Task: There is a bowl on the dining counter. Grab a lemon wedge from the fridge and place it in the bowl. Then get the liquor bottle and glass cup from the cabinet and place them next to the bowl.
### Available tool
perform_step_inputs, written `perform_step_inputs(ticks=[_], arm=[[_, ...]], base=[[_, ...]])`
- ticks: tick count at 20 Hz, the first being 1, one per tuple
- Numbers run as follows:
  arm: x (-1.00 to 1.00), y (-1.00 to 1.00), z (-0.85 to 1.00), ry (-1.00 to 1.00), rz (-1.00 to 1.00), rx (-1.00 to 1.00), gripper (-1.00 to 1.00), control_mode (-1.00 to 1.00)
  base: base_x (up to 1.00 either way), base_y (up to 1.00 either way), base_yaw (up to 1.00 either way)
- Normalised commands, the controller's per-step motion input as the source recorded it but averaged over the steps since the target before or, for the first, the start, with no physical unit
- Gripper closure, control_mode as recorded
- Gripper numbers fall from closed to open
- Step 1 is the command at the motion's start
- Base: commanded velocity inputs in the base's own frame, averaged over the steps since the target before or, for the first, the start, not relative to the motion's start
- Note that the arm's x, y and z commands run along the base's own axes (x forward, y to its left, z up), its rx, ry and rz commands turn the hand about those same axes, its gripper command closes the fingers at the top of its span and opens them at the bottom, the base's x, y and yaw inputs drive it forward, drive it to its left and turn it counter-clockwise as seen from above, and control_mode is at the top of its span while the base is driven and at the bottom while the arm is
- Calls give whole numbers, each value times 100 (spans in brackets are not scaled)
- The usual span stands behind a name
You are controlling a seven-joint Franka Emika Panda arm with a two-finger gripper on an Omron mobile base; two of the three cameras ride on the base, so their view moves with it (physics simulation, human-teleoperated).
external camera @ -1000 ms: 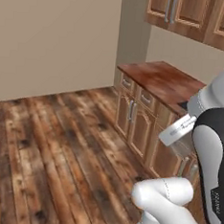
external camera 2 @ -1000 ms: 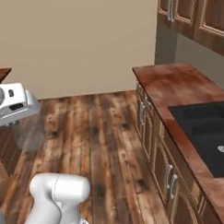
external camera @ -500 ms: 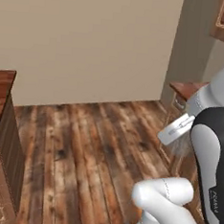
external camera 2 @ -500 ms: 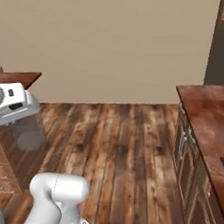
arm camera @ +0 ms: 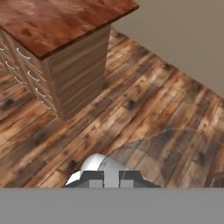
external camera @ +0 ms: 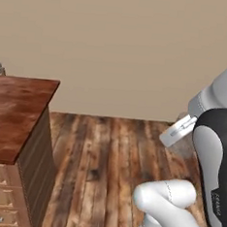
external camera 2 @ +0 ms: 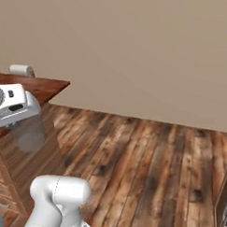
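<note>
1. Hand view: the pincer (arm camera: 110,177) has its jaws drawn narrow, and we judge them to be pinching the wall of the clear glass cup (arm camera: 175,144), whose faint round outline hangs just beyond the tips. We can see nothing inside the cup. Past it lies the plank floor (arm camera: 144,100), and further off stands a reddish-brown wooden counter (arm camera: 65,22) with its drawers shut.
2. Right base view: the cup (external camera 2: 30,135) hangs as a pale haze right under the white hand, beside the counter (external camera 2: 48,85). A small white roll (external camera 2: 21,69) shows behind the counter's far edge.
3. Left base view: the counter (external camera: 13,111) sits to the left, well apart from the arm.
4. We take this as the carry step for the cup. The next move calls for reaching the bowl and setting the cup down upright beside it.
</note>
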Motion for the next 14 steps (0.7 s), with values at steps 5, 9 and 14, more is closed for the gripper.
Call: perform_step_inputs(ticks=[5, 9, 14], arm=[[0, 0, 0, 0, 0, 0, 100, 100], [0, 0, 0, 0, 0, 0, 100, 100], [0, 0, 0, 0, 0, 0, 100, 100]], base=[[100, -3, 46], [100, -14, 46], [100, -21, 47]])
